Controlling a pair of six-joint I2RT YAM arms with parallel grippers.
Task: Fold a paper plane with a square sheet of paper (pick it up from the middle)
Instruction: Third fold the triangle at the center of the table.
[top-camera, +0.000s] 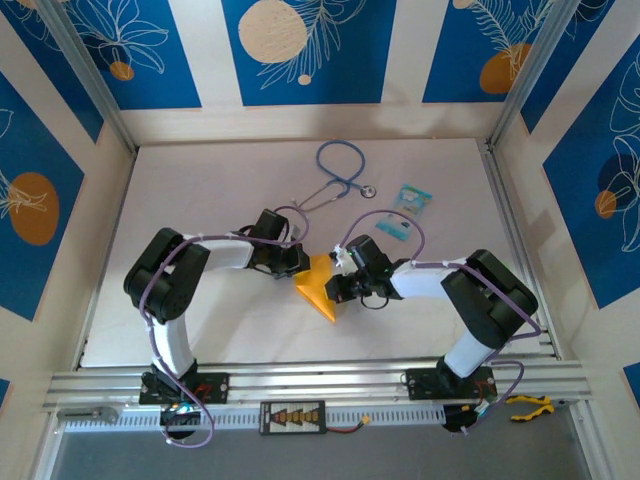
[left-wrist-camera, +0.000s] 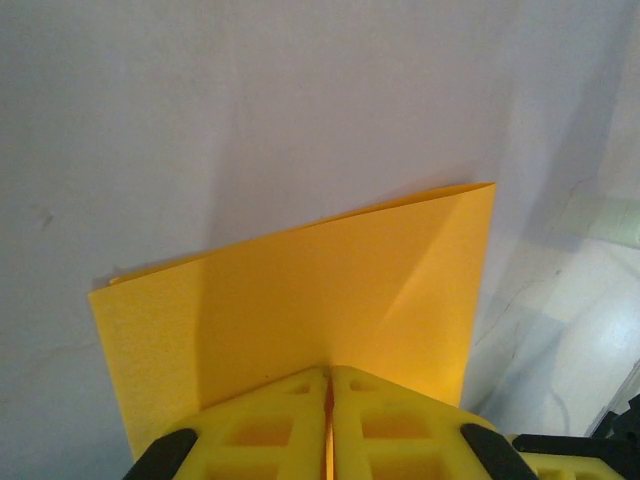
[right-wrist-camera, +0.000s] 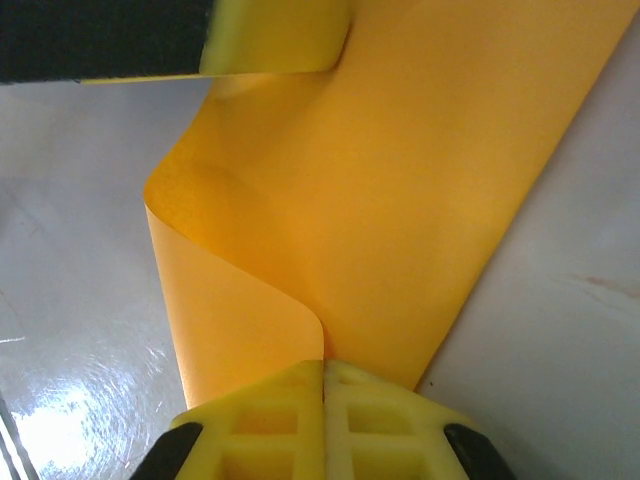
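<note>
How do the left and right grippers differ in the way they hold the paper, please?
The left gripper reaches the paper from the left, the right gripper from the right. Ahead of the left gripper the paper looks flat and smooth; ahead of the right gripper it bulges in a curled loop. Both are shut on the paper.

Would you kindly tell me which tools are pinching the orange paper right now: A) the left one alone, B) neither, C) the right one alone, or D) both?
D: the left tool and the right tool are each shut on an edge of the orange paper.
</note>
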